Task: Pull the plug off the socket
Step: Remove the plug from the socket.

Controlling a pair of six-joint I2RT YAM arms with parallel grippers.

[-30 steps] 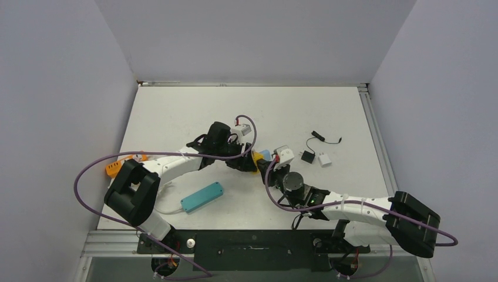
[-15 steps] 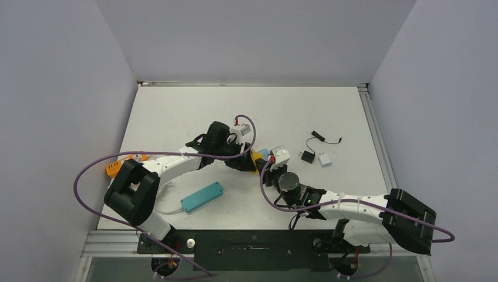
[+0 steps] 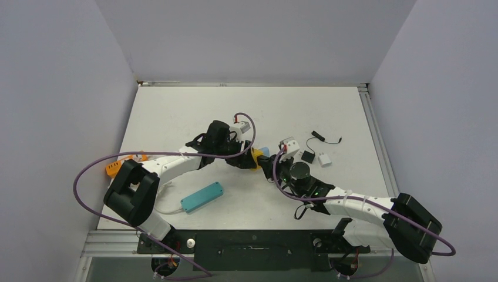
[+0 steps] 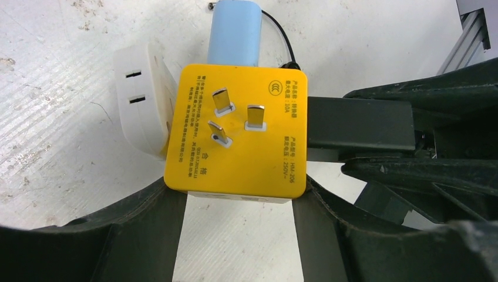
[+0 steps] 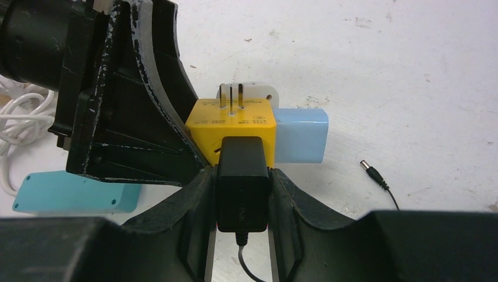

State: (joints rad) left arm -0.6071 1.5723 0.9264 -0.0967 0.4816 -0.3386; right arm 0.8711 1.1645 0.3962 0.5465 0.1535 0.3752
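Observation:
A yellow cube socket sits just above the table between the fingers of my left gripper, which is shut on its sides. A black plug with a thin cable is seated in one face of the socket. My right gripper is shut on that plug's body. A light blue plug and a white plug also sit in other faces of the cube. In the top view both grippers meet at the socket mid-table.
A teal power strip lies near the left arm, an orange object at the left edge. A black adapter, a white adapter and a thin black cable lie to the right. A barrel connector lies nearby.
The right arm's wrist and forearm have swung up and to the right while its gripper stays at the socket. The left arm has barely moved.

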